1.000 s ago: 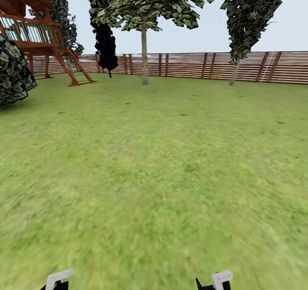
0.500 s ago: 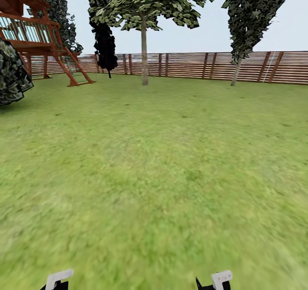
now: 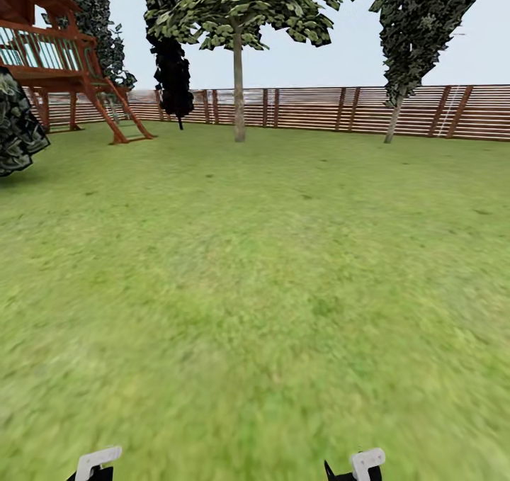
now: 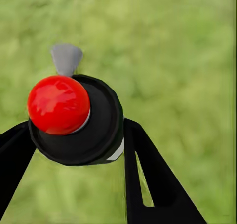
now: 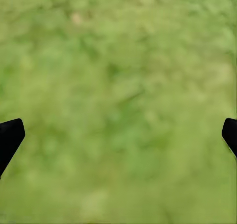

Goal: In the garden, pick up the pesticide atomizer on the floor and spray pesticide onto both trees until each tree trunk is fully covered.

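The pesticide atomizer (image 4: 79,120), a round black body with a red knob and a grey nozzle, sits between the two black fingers of my left gripper (image 4: 74,137), which is shut on it over the grass floor (image 4: 177,61). My right gripper (image 5: 118,135) is open, with only grass between its black fingertips (image 5: 10,135). In the head view, a tree (image 3: 239,91) with a straight pale trunk stands far ahead by the fence. A second tree (image 3: 394,116) with a leaning pale trunk stands far to the right.
A brown slatted fence (image 3: 319,109) closes the lawn at the back. A red-brown wooden play tower (image 3: 64,63) and a dark bush (image 3: 18,130) stand at the left. A black conifer (image 3: 173,77) grows near the fence. White parts of both wrists (image 3: 95,462) show at the near edge.
The head view has shifted slightly: the bush and play tower slid left as the camera moved. Both wrists hold the same places in the picture.
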You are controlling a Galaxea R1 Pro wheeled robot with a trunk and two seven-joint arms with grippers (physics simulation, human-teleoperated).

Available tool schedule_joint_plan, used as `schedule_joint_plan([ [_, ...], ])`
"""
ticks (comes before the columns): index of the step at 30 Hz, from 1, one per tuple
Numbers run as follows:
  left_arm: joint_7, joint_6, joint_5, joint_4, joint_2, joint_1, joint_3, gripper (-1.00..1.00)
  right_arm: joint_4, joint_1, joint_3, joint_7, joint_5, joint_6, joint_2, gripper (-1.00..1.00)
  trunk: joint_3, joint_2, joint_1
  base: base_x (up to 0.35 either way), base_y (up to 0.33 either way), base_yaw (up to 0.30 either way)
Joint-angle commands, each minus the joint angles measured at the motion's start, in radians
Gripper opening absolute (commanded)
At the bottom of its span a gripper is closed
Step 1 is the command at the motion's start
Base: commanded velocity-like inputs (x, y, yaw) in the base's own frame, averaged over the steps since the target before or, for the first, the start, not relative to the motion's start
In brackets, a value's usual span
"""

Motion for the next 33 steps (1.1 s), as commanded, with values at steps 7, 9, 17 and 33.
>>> schedule_joint_plan([
  [7,-0.001,0.0,0.0,0.0,0.001,0.0,0.001,-1.0,0.0,0.0,0.0,0.0,0.0,0.0,0.0,1.0,0.0,0.0,0.0,0.339,0.0,0.0],
  [9,-0.001,-0.001,0.0,0.0,0.001,0.0,0.001,-1.0,0.0,0.0,0.0,0.0,0.0,0.0,0.0,1.0,0.0,0.0,0.0,0.339,0.0,0.0],
  [17,-0.006,0.0,0.001,0.0,-0.001,0.0,0.0,-1.0,0.0,0.0,0.0,0.0,0.0,0.0,0.0,1.0,0.0,0.0,0.0,0.339,0.0,0.0],
  [33,-0.001,0.0,0.0,0.0,0.0,0.0,0.0,-1.0,0.0,0.0,0.0,0.0,0.0,0.0,0.0,1.0,0.0,0.0,0.0,0.339,0.0,0.0],
])
